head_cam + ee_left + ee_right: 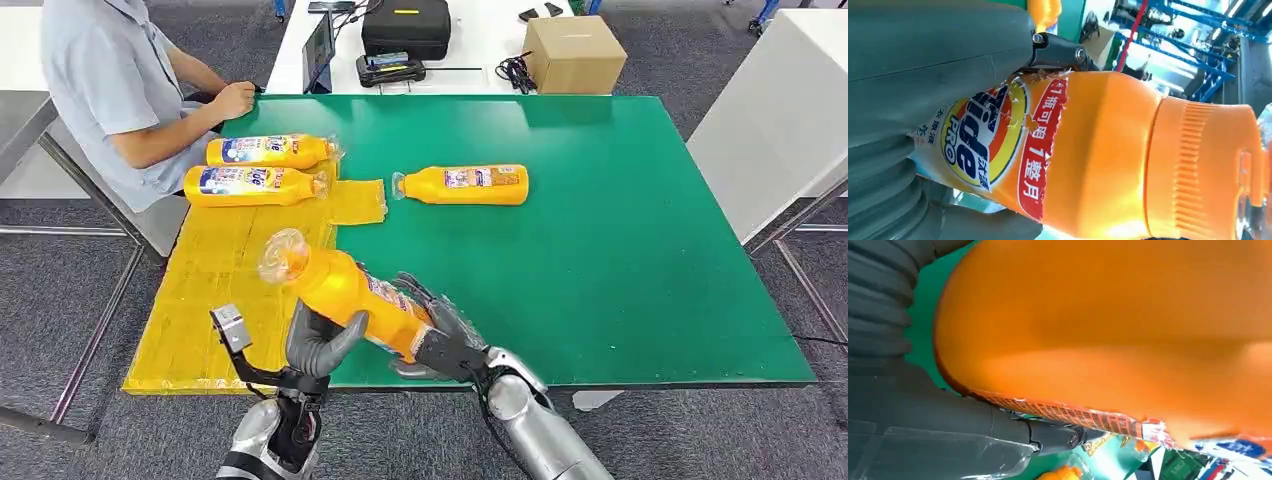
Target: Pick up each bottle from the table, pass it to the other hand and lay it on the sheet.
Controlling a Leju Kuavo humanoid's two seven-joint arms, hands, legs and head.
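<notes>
A: What does each robot hand have?

B: Both are on one orange plastic detergent bottle with a clear wrap over its cap [345, 290]. The left robot hand [318, 343] is wrapped around the middle of the body from below, thumb up against the side. The right robot hand [440, 335] is open at the base end, dark fingers spread. In the left wrist view the thumb [938, 65] presses the torn label; in the right wrist view the plain orange base [1108, 325] stands clear of the palm.

A: Which way does that bottle point?

B: It is held off the surface above the near edge of the green worktop [620, 250]. Its long axis runs on a slant, base toward the near edge and the right robot hand, cap raised and aimed toward the far left corner, over the yellow sheet [215, 300].

A: And the other bottles?

B: Two more orange labelled bottles lie side by side on the far part of the sheet, one nearer the far edge [270, 151] and one just in front of it [255, 185], long axes parallel to that edge. A fourth orange bottle [463, 185] lies on the bare green beyond the sheet, same axis, cap toward the sheet.

A: Anything around?

B: A person in a light blue shirt [105, 80] sits at the far left corner. A cardboard box [573, 54] and a black case [405, 27] stand on the white table behind.
</notes>
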